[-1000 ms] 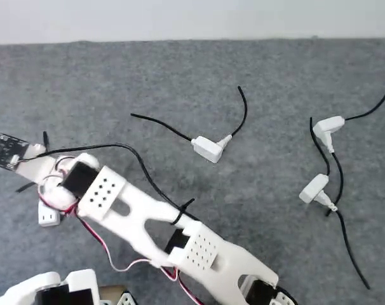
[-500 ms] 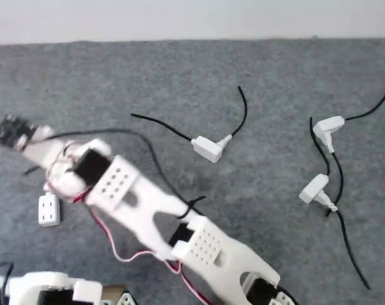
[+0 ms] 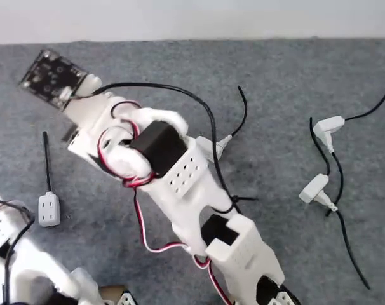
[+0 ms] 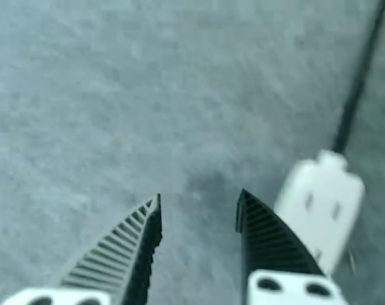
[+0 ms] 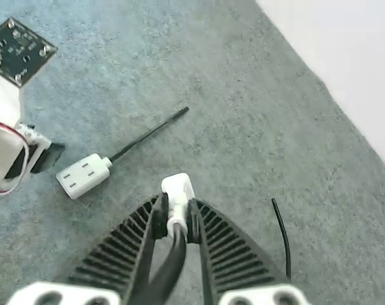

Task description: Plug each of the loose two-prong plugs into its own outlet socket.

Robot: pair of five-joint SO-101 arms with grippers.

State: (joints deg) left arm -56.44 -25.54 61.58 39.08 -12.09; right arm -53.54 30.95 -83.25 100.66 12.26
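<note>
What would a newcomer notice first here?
The right gripper is shut on a white plug, well away from the outlet socket. The left gripper hangs open beside that socket. Far right in the high view, two plugs, each in its own outlet socket, lie untouched.

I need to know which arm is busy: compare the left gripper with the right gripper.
The left gripper is open, with bare carpet between its fingers; the right gripper is shut on a white plug. The outlet socket lies right beside one finger of the left gripper, but apart from the right gripper. Both have black ribbed fingers.
</note>
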